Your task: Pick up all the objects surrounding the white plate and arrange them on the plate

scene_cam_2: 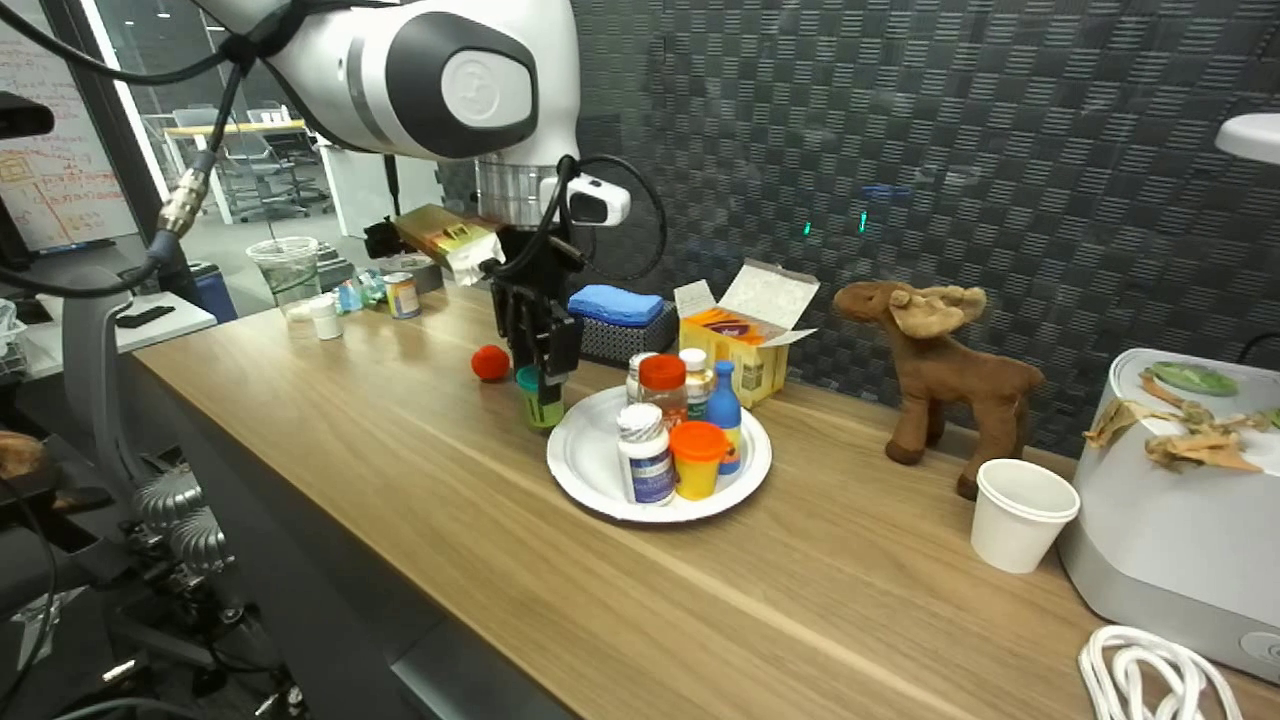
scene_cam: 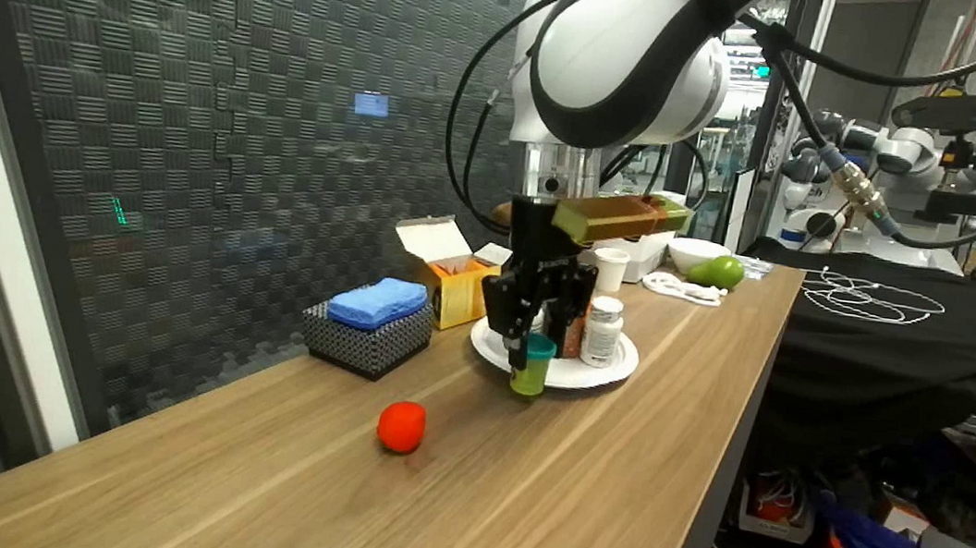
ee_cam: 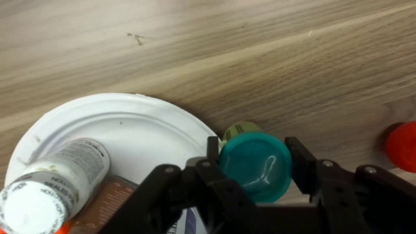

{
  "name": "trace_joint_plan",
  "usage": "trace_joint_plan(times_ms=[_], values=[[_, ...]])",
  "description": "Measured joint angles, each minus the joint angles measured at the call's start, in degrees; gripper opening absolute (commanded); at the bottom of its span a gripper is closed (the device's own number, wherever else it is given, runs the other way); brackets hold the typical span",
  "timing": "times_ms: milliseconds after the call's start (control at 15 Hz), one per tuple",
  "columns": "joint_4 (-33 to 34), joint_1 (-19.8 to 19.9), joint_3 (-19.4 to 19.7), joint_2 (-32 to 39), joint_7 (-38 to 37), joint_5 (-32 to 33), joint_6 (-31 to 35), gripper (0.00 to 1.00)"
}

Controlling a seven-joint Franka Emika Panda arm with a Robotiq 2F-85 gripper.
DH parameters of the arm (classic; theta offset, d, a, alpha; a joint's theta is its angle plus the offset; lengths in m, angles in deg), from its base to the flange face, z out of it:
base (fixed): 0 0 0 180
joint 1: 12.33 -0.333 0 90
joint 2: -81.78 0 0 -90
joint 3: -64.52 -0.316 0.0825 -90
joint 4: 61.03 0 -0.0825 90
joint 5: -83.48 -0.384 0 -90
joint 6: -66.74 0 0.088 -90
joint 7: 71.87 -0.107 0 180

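Observation:
The white plate (scene_cam: 621,365) (scene_cam_2: 580,480) (ee_cam: 139,126) holds a white bottle with a purple label (scene_cam_2: 646,465), a yellow tub with an orange lid (scene_cam_2: 697,470), a blue bottle (scene_cam_2: 727,410), a red-lidded jar (scene_cam_2: 663,380) and other bottles. My gripper (scene_cam: 535,347) (scene_cam_2: 545,385) (ee_cam: 252,144) points down at the plate's edge. Its fingers press both sides of the teal lid of a green tub (scene_cam: 529,380) (scene_cam_2: 543,414) (ee_cam: 256,165). The tub is beside the rim; whether it touches the table is unclear. A red ball (scene_cam: 401,426) (scene_cam_2: 490,363) (ee_cam: 403,146) lies apart on the table.
Behind the plate stand a dark woven box (scene_cam: 368,343) with a blue cloth (scene_cam: 379,303) and an open yellow box (scene_cam_2: 740,365). A toy moose (scene_cam_2: 950,370), white cups (scene_cam_2: 1020,520), a white appliance (scene_cam_2: 1180,520) and a white cable (scene_cam_2: 1150,665) stand farther along.

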Motion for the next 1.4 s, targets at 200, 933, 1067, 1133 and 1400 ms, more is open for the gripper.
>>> trace_joint_plan(times_ms=[200, 933, 1067, 1133, 1400], values=[[-0.3, 1.3, 0.4, -0.5, 0.0, -3.1, 0.0, 0.28], [-0.4, 4.6, 4.2, -0.7, -2.1, -6.7, 0.0, 0.28], [-0.4, 4.6, 4.6, 0.0, -2.7, -6.6, 0.0, 0.28], [-0.4, 4.6, 4.7, 0.4, -3.1, -6.5, 0.0, 0.28], [-0.2, 4.6, 4.8, 1.2, -5.4, -4.1, 0.0, 0.28]])
